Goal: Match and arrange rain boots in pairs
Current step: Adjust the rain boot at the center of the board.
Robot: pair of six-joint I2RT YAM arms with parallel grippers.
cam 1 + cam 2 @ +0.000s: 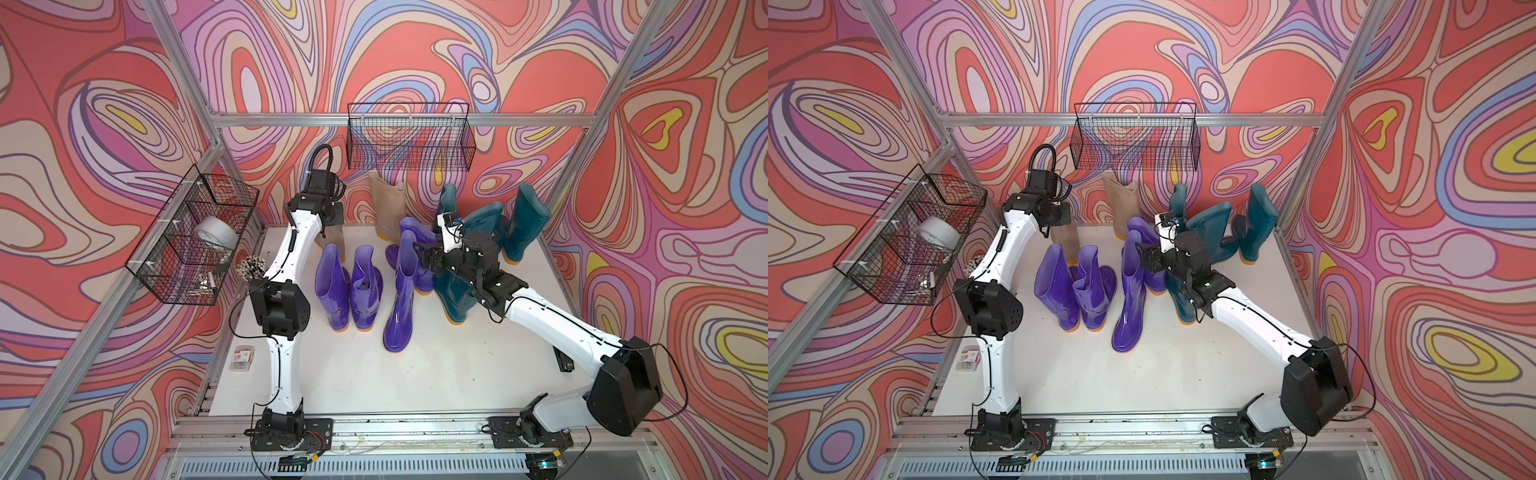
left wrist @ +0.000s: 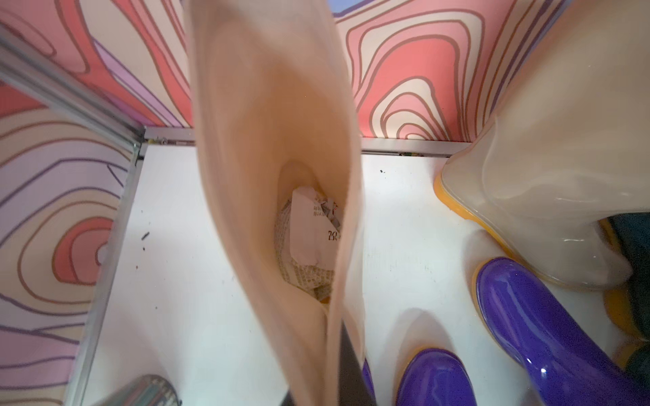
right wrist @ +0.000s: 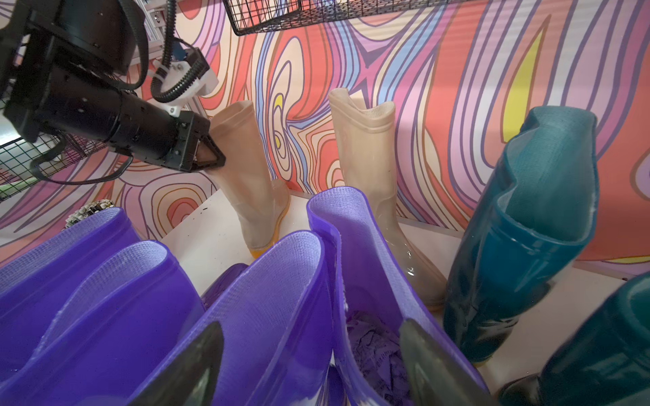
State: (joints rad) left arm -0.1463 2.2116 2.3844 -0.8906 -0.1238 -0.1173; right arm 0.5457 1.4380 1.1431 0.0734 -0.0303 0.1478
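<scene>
My left gripper [image 1: 331,227] is shut on the shaft wall of a beige rain boot [image 3: 246,175] at the back left; one dark finger [image 2: 348,369] shows against the wall, and crumpled paper lies inside. The other beige boot [image 1: 390,208] stands by the back wall. Two purple boots [image 1: 330,286] stand side by side, and two more [image 1: 401,303] are under my right gripper [image 3: 309,365]. That gripper is open, one finger [image 3: 197,365] inside each shaft, straddling their adjoining walls. Several teal boots [image 1: 525,224] crowd the back right, and one [image 1: 455,299] stands under the right wrist.
A wire basket [image 1: 409,137] hangs on the back wall, and another [image 1: 195,237] with a tape roll hangs on the left wall. A small box [image 1: 243,359] lies at the table's left edge. A black object [image 1: 563,359] lies near the right edge.
</scene>
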